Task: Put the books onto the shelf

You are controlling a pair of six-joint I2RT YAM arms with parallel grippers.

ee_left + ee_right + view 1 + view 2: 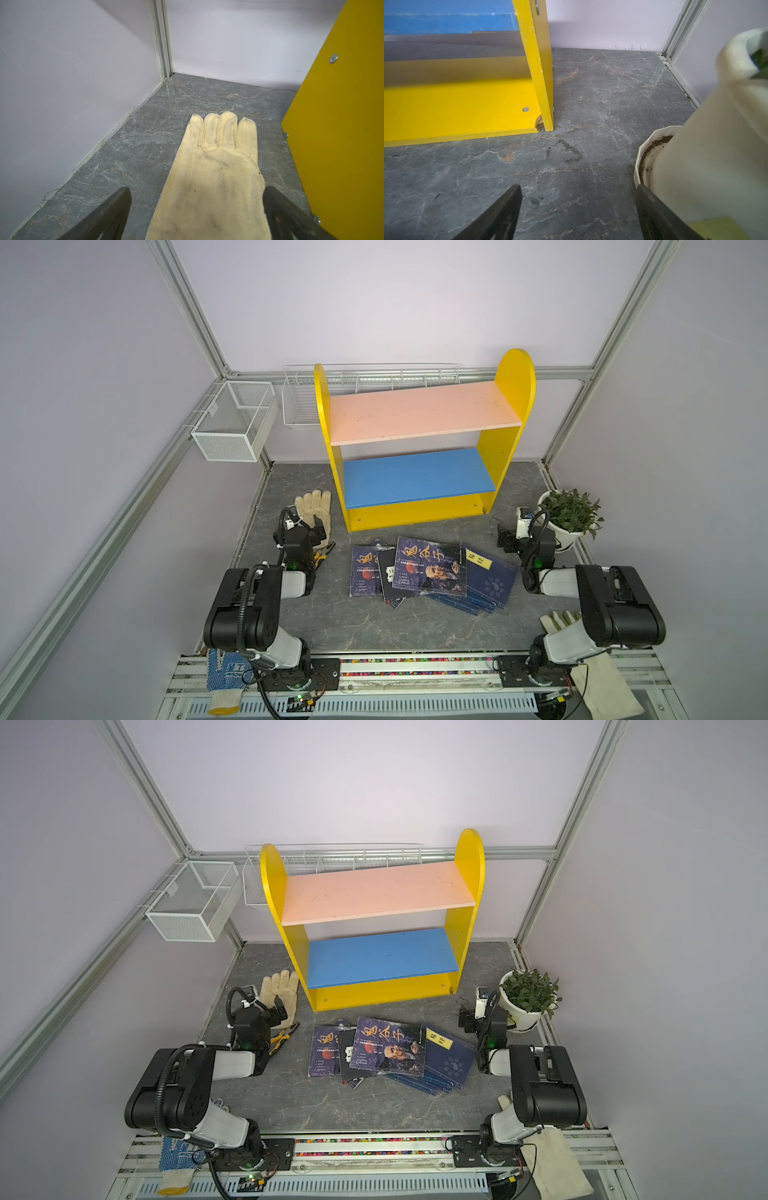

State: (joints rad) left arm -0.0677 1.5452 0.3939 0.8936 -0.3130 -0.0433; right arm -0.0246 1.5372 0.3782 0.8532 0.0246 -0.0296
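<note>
Nothing is shelved yet; the shelf, at 12 o'clock on the desk, has both boards bare; the books lie overlapping at its 6 o'clock; the left jaws, at the pile's 10 o'clock above a glove, and the right jaws, at 2 o'clock beside a plant pot, gape wide, holding nothing.

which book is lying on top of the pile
The glossy paperback with the bearded man's face: it overlaps the navy yellow-labelled book and the other paperbacks, and nothing covers it.
</note>
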